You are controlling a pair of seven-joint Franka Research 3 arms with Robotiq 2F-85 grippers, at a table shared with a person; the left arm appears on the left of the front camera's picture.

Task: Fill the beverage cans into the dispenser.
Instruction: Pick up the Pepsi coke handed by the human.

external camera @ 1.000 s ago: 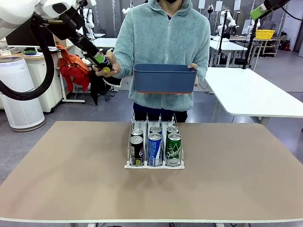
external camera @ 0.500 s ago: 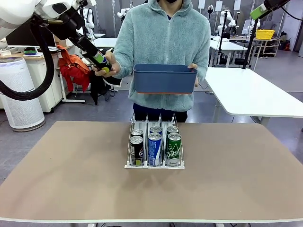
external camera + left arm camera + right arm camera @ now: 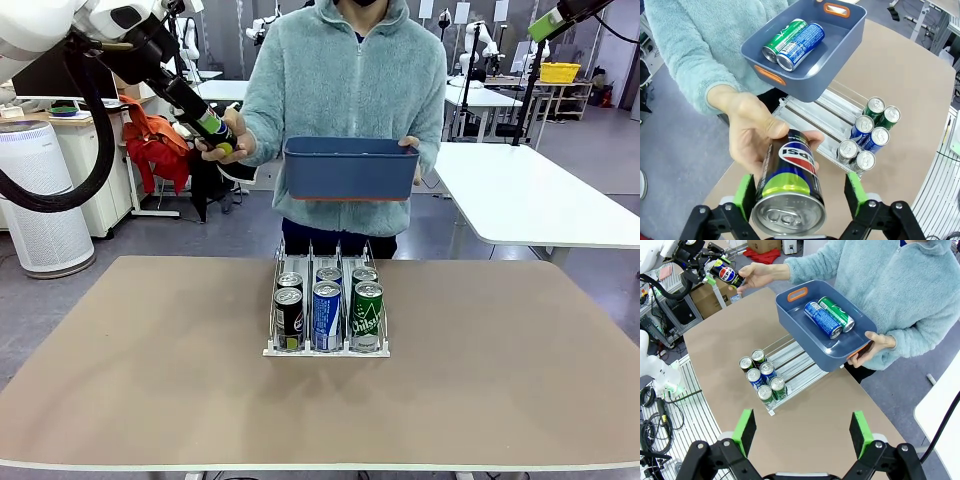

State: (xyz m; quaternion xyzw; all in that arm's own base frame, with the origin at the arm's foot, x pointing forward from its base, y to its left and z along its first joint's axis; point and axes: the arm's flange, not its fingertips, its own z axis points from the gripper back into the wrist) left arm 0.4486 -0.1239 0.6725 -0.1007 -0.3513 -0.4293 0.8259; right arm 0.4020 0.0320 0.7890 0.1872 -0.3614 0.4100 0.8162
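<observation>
Left pincer [image 3: 800, 192]: raised beyond the far left edge of the bench [image 3: 150, 380]. The pads are spread around a black can [image 3: 790, 180]. One pad is seen against its side and the other stands apart from it, so nothing is judged to be pinched yet.
Black can: gripped at its lower end by the person's hand [image 3: 752, 135], silver top turned toward the wrist camera, body lying between the pads.
Right pincer [image 3: 802, 432]: held high over the bench, spread wide, empty.
Dispenser [image 3: 325, 348]: set at the middle of the bench. Six cans [image 3: 327, 312] are stood upright in it, two to each lane at the robot's end; the far ends of the lanes are bare.
Blue bin [image 3: 350, 170]: carried by the person's other hand [image 3: 877, 342], above and beyond the dispenser. A green can [image 3: 785, 37] and a blue can [image 3: 802, 40] are laid side by side in it.
Step in hand: a handover of the black can is judged to be under way.
Risk, drop: if the can is released before the pads are pressed onto it, it could fall to the floor, since no bench lies beneath.
Risk, fingers: the person's fingers are wrapped close to the pads and could be caught on closing.
Risk, placing: the thin dividers or the standing cans could be struck if the can is lowered tilted.
</observation>
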